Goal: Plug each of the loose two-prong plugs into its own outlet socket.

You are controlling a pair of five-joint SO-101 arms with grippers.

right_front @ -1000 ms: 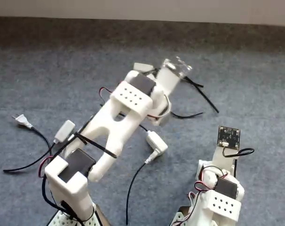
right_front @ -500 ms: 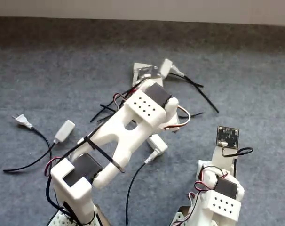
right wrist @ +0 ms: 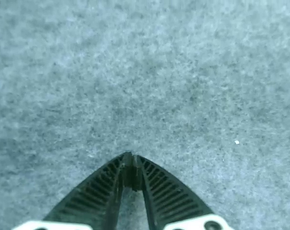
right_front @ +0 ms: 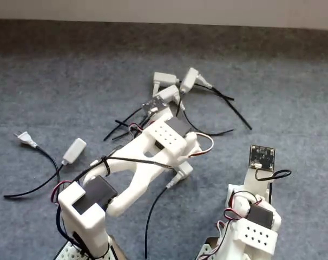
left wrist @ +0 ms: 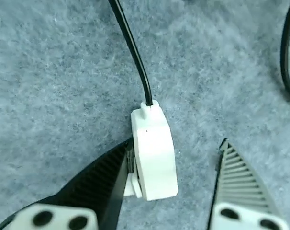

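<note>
Swinging back from the far plugs (right_front: 189, 80), the left hand (left wrist: 176, 143) is settling wide open astride the white plug (left wrist: 154, 160) on the carpet (left wrist: 49, 72), one finger touching it; I judge squeezing shut squarely is coming next.

Floor: a blue-grey carpet (right_front: 50, 81) spreads right across the scene, left to right and near to far, and looks fuzzy and matted up close.
Far side: a darker band (right_front: 72, 33) runs the full width along the carpet's far side.
Beyond that: a pale strip (right_front: 153, 10), plain and flat, lies farthest off.
Speck: one tiny white fleck (right wrist: 237, 142) sits on the carpet.
</note>
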